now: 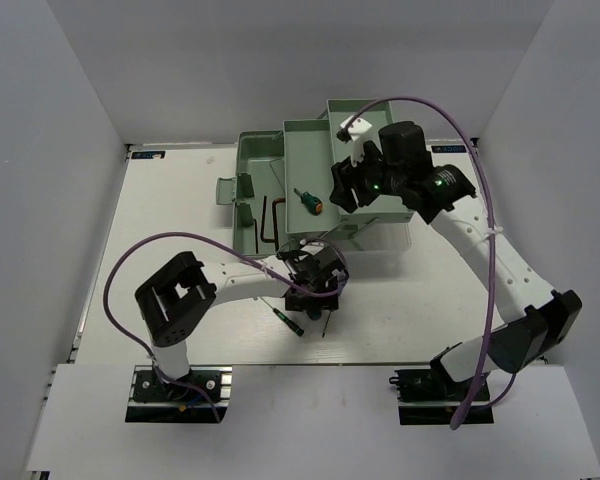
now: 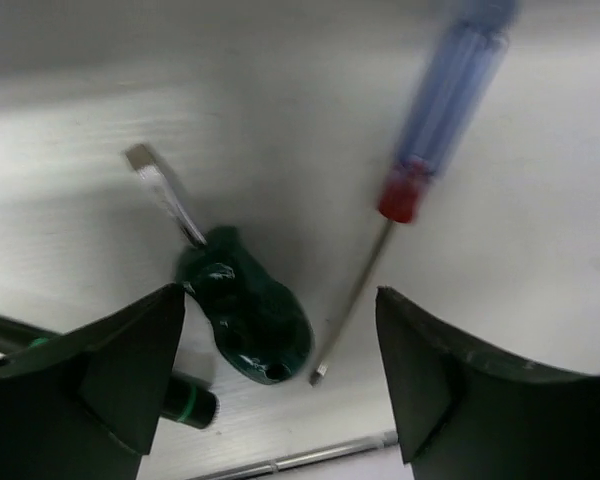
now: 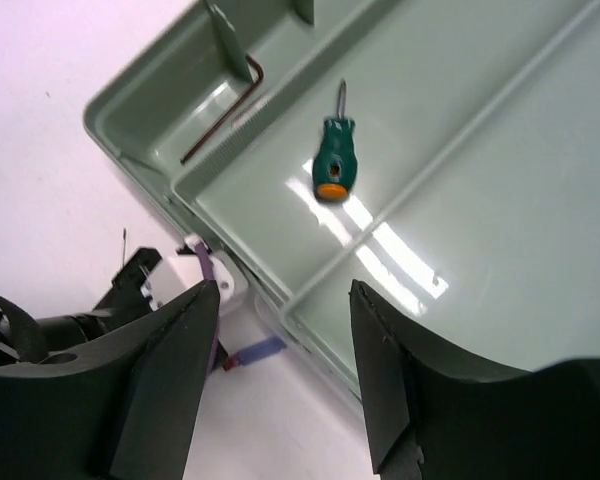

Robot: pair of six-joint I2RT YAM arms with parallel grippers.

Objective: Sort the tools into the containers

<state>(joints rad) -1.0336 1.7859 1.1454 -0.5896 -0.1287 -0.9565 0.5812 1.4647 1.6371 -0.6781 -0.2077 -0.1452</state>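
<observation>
Left end effector [image 2: 280, 305]: spread around stubby green screwdriver [image 2: 248, 312], lower centre.
Right end effector [image 3: 285, 300]: spread over toolbox tray [image 3: 460, 150].

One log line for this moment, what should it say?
left jaws: open over stubby green screwdriver | right jaws: open above toolbox tray | tray holds: orange-capped screwdriver

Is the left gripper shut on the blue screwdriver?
No, the left gripper is open, and the blue screwdriver lies loose on the table.
</observation>
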